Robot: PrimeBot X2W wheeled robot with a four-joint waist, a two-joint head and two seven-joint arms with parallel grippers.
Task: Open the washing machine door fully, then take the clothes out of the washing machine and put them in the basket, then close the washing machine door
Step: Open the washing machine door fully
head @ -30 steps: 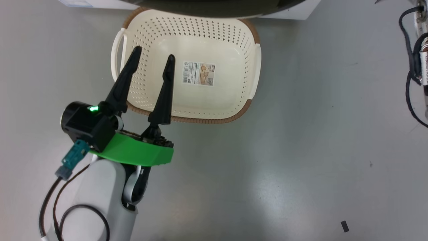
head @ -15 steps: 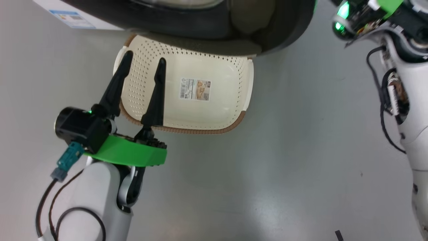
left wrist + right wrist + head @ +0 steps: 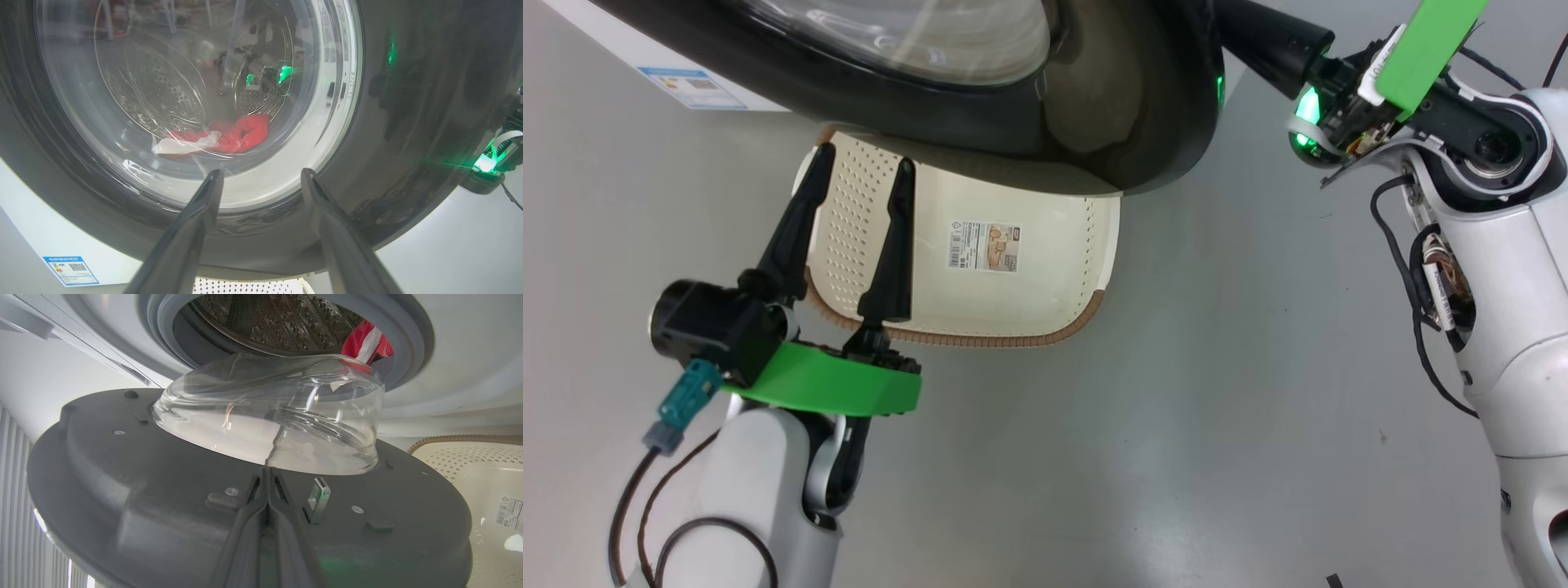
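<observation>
My left pincer (image 3: 864, 157) hangs wide open and empty above the basket's (image 3: 980, 336) left rim, the basket on the floor (image 3: 1176, 408) partly under the ajar washing machine door (image 3: 122, 477), along whose inner face my right pincer (image 3: 266, 473) lies closed, while the red clothes (image 3: 363, 341) sit inside the washing machine's (image 3: 449, 355) drum (image 3: 278, 322).

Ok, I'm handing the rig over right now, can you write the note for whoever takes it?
Left gripper: open, empty, above the near left rim of the basket.
Right gripper: shut, fingertips against the inner face of the door.
Door partly open, overhanging the basket. Red clothes inside the washing machine; none visible in the basket.
Done: door started.
Left: open it fully, move clothes to basket, close door.
</observation>
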